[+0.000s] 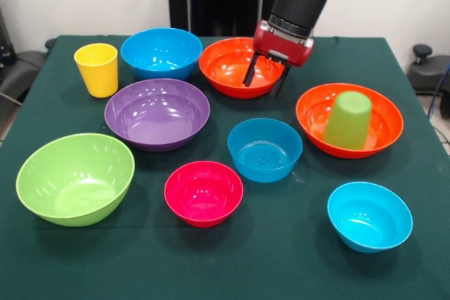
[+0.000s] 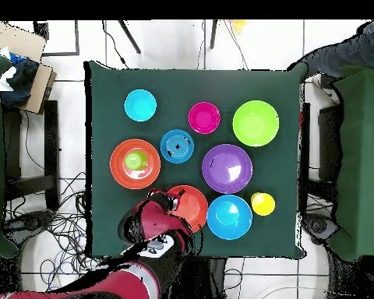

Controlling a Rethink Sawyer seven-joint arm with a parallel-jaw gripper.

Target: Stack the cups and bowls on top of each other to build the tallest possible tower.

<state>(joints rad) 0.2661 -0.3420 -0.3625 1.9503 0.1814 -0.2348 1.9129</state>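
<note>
You are looking at a square table [image 1: 42, 258] covered in dark green cloth, with a pale wall behind it and a white tiled floor [image 2: 182, 43] around it, where cables trail near the robot's base. Dark chairs or stands sit at the table's sides, and a cardboard box [image 2: 30, 66] rests off one corner in the overhead view. A dark sleeve [image 2: 346, 51] shows at the top right edge of that view.

Your gripper [image 1: 266, 79] hangs over the far orange bowl [image 1: 235, 64], its two black fingers apart and empty, one tip down inside the bowl's rim, the other outside it.

Nothing is piled high yet. The light green cup [image 1: 347, 119] stands upside down inside the second orange bowl [image 1: 316, 107] at the right of the front view. The yellow cup [image 1: 97, 68] stands upright at the far left, just beside a large blue bowl [image 1: 161, 52]. The purple bowl [image 1: 157, 112] sits in front of them, the lime green bowl [image 1: 75, 177] nearest at left. The pink-red bowl [image 1: 203, 192], a smaller blue bowl [image 1: 264, 149] and the cyan bowl [image 1: 368, 216] lie separately across the near half.
</note>
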